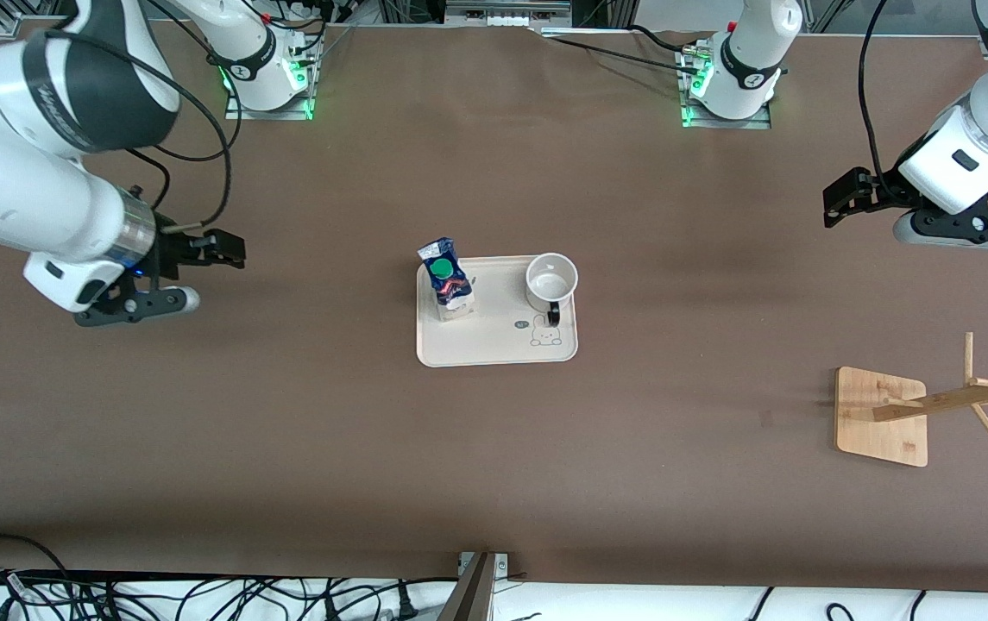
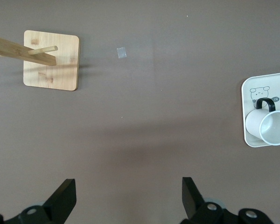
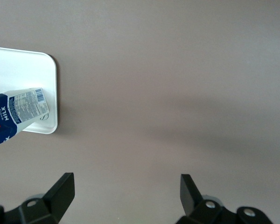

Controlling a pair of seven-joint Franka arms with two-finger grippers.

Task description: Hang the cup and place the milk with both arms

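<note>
The cup (image 1: 551, 279) stands upright on a cream tray (image 1: 498, 345) at mid-table, its black handle toward the front camera. It also shows in the left wrist view (image 2: 268, 127). The milk (image 1: 447, 279) stands on the same tray beside the cup, toward the right arm's end, and shows in the right wrist view (image 3: 15, 114). My left gripper (image 1: 835, 207) is open and empty over bare table at the left arm's end; its own view shows the jaws wide apart (image 2: 128, 196). My right gripper (image 1: 230, 248) is open and empty over bare table at the right arm's end (image 3: 126, 191).
A wooden cup rack (image 1: 882, 416) with a square base and pegs stands at the left arm's end, nearer the front camera than the left gripper; it also shows in the left wrist view (image 2: 51, 60). A small tape piece (image 2: 122, 52) lies beside it. Cables run along the table's edges.
</note>
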